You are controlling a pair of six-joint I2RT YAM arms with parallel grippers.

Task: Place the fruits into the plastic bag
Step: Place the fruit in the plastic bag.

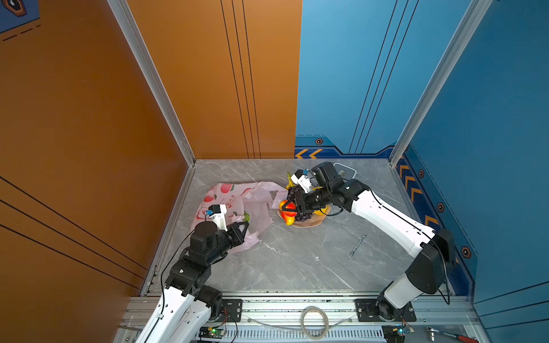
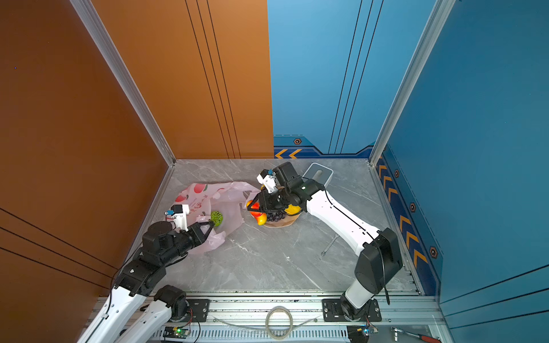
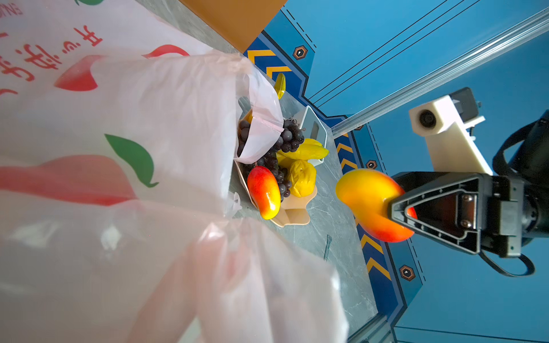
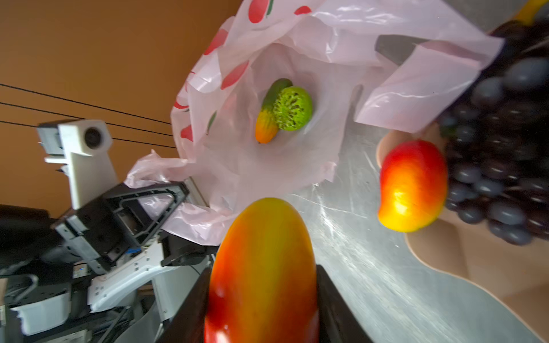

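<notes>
Taking the far wall as twelve o'clock in both top views, the plastic bag (image 1: 234,196) lies crumpled on the grey table (image 1: 297,261) at about nine o'clock from the beige plate (image 1: 315,223), its mouth facing three o'clock towards the fruit. The left gripper (image 2: 209,225) is at the bag's six o'clock edge, its jaws pressed together on a fold of the rim. The film looks thin, limp and crinkly, likely to sag shut unless that rim is held up and taut. The right gripper (image 3: 395,208) pinches a red-yellow mango (image 3: 370,202) across its red end, with the yellow end sticking out ahead of the jaws. It hangs just above the plate's nine o'clock edge, between the plate and the bag's mouth. The mango is glossy and smoothly rounded; I judge it light, hard-shelled and slippery, so a grip across the widest part of the body seems safer than one near the tapering tip, where it could squirt out. A green bumpy fruit (image 4: 292,108) and a papaya (image 4: 267,124) already lie deep inside the bag. A second mango (image 4: 411,184) and the grape bunch (image 4: 499,148) remain on the plate — the grapes look knobbly, easier to catch by the cluster's body.
</notes>
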